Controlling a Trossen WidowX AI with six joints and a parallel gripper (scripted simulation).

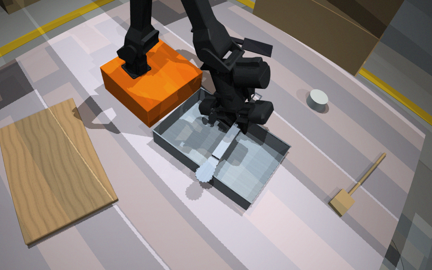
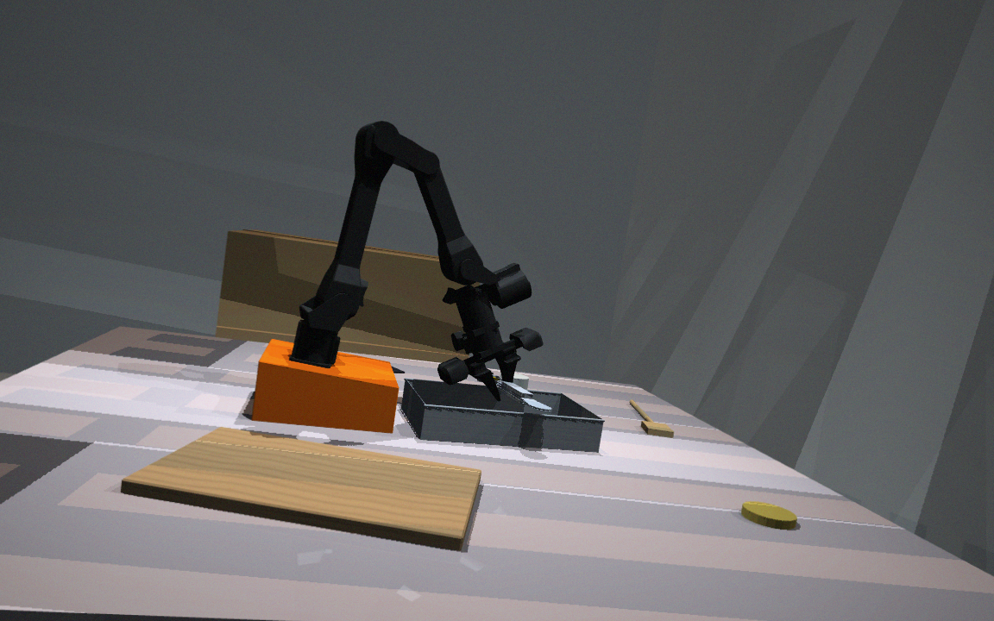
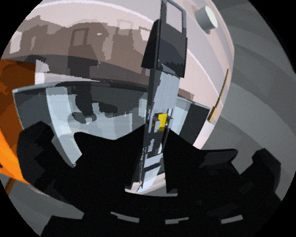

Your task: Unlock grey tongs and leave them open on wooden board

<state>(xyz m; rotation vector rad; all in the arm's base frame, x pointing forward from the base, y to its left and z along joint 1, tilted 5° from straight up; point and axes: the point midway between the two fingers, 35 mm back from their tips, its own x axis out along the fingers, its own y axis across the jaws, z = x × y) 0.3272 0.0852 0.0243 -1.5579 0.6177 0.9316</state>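
The grey tongs (image 1: pixel 225 144) (image 2: pixel 535 404) (image 3: pixel 166 92) lie across the short way of the roasting tin (image 1: pixel 241 177) (image 2: pixel 469 429) (image 3: pixel 25 106), their two arms together and their scalloped head over the tin's front rim. Whether the head touches the rim is not clear. My gripper (image 1: pixel 238 128) (image 2: pixel 502 388) (image 3: pixel 155 126) points down at a slant and is shut on the tongs' arms. A yellow part (image 3: pixel 162 122) shows on the tongs between my fingertips. Their hinge end has a dark housing and a loop, seen beyond my fingers in the wrist view. The wooden board (image 1: pixel 56 167) (image 2: pixel 315 479) lies apart from the tin.
The orange base block (image 1: pixel 170 77) (image 2: pixel 323 393) (image 3: pixel 10 79) stands close beside the tin. A grey cylinder (image 1: pixel 318 97) (image 3: pixel 207 18) and a wooden spatula (image 1: pixel 341 202) (image 2: pixel 657 428) (image 3: pixel 214 112) stand apart from the tin. A yellow disc (image 2: pixel 769 514) lies at the right.
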